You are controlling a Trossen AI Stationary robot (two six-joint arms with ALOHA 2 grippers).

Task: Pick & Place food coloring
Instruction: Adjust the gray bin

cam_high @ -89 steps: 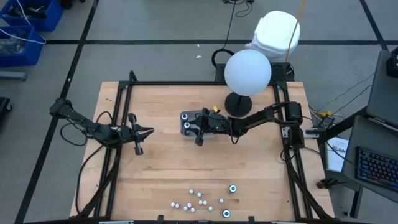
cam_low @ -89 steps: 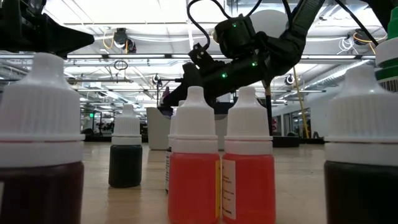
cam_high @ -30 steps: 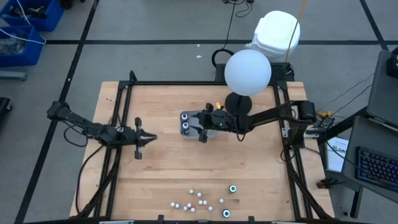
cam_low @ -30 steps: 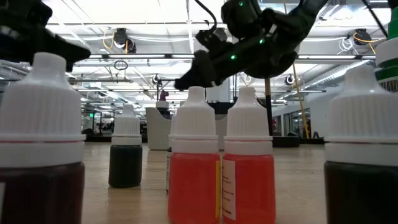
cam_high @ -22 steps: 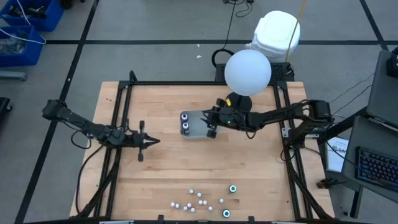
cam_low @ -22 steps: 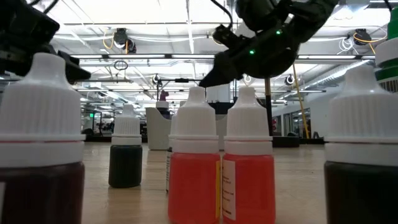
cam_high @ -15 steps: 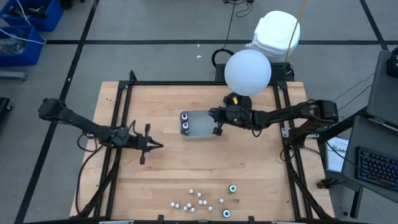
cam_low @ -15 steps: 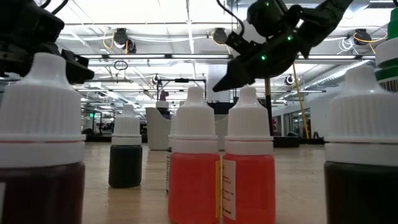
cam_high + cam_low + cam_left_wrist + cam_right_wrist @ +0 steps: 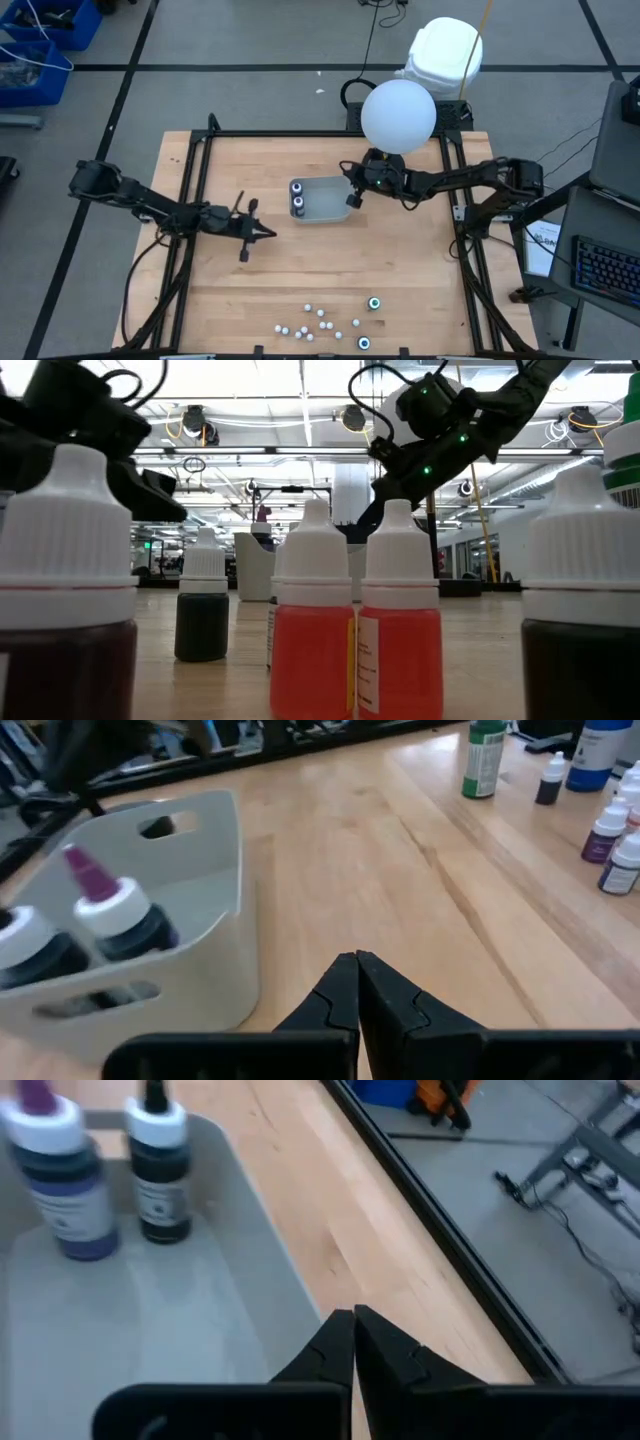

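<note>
Several tiny food coloring bottles (image 9: 318,322) stand in a cluster near the table's front edge, two teal-topped ones (image 9: 374,302) beside them. The low view shows them close up, among them two red bottles (image 9: 312,630). Two more bottles (image 9: 298,203) stand upright at the left end of the grey tray (image 9: 330,212). My right gripper (image 9: 352,200) is shut and empty, hovering at the tray's right end (image 9: 250,1290). My left gripper (image 9: 270,236) is shut and empty over bare wood, left of and nearer than the tray (image 9: 215,910).
A large white globe (image 9: 398,115) on a black stand sits just behind the tray's right end, close to my right arm. A black frame (image 9: 200,150) runs along the table's edges. Bare wood lies between the tray and the bottle cluster.
My right gripper has drawn back from over the tray's middle toward the table's right edge, ending at the tray's right end, and has shut. My left gripper has moved toward the table's right and near edges, tipping downward. The bottles and the tray have stayed put.
</note>
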